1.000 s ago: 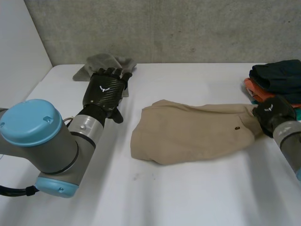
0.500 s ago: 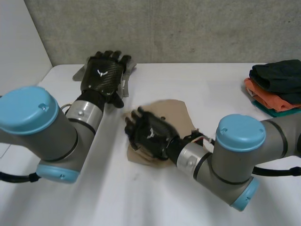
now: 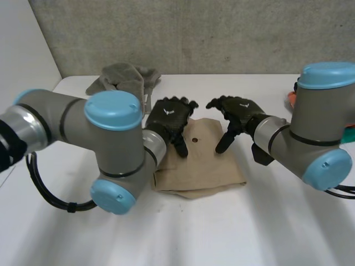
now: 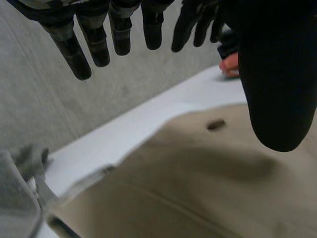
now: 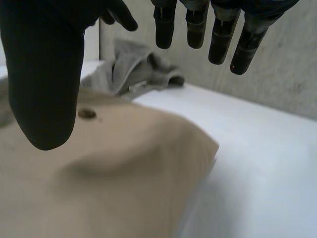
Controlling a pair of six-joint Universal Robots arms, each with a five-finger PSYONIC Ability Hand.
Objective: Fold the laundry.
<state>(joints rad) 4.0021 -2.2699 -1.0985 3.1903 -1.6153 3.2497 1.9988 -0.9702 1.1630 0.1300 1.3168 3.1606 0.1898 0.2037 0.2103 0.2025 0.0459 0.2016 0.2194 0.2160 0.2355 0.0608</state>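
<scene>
A tan garment (image 3: 202, 163) lies folded in half at the table's middle, a small dark button (image 3: 194, 140) on top. My left hand (image 3: 168, 117) hovers open over its far left part, fingers spread. Open as well, my right hand (image 3: 242, 111) hangs above the far right edge, thumb pointing down at the cloth. In the left wrist view the tan garment (image 4: 173, 193) lies under my straight fingers (image 4: 79, 54) and thumb, untouched. The right wrist view has the same garment (image 5: 99, 193) beneath my hand (image 5: 44, 74), nothing held.
A crumpled grey garment (image 3: 125, 77) lies at the back left, close behind my left arm. A sliver of the folded orange cloth (image 3: 290, 100) from the pile at the right edge peeks out behind my right arm. A concrete wall runs along the table's far side.
The right hand carried the garment's right end over to the left, let it go and drew back above the fold. The left hand came from the grey garment to the tan one.
</scene>
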